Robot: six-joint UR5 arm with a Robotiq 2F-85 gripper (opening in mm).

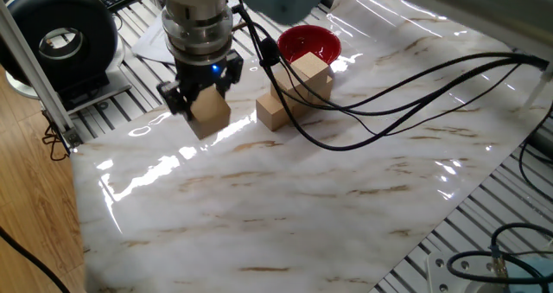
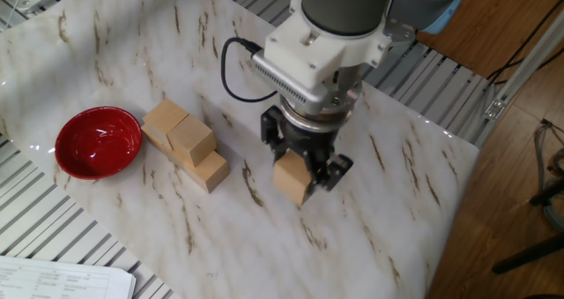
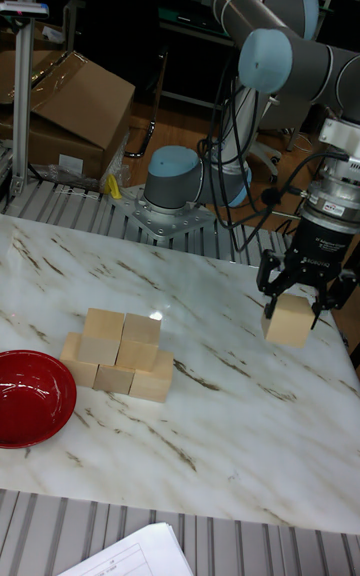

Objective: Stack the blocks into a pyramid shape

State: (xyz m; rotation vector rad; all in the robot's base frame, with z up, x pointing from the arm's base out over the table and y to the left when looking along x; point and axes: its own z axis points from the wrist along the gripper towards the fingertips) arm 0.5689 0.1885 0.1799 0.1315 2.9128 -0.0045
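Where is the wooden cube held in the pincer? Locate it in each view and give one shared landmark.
One fixed view: held cube, upper left, under the wrist.
The other fixed view: held cube, centre, right of the stack.
Tall fixed view: held cube, right of centre.
Shared landmark: red bowl beside the block stack.

My fingers (image 2: 331, 170) cover two side faces of the held block (image 2: 292, 179); contact patches not visible. In one fixed view my cables cross the stack of blocks (image 1: 294, 87), so its block count can't be read there; red bowl (image 1: 309, 42) is part-hidden behind it. In the other fixed view the stack's far side is hidden. Tall fixed view: bowl cut by the left edge. Paper sheet (image 2: 62, 280) cut off at the bottom edge. Worktop (image 1: 346, 189) corners run out of frame.
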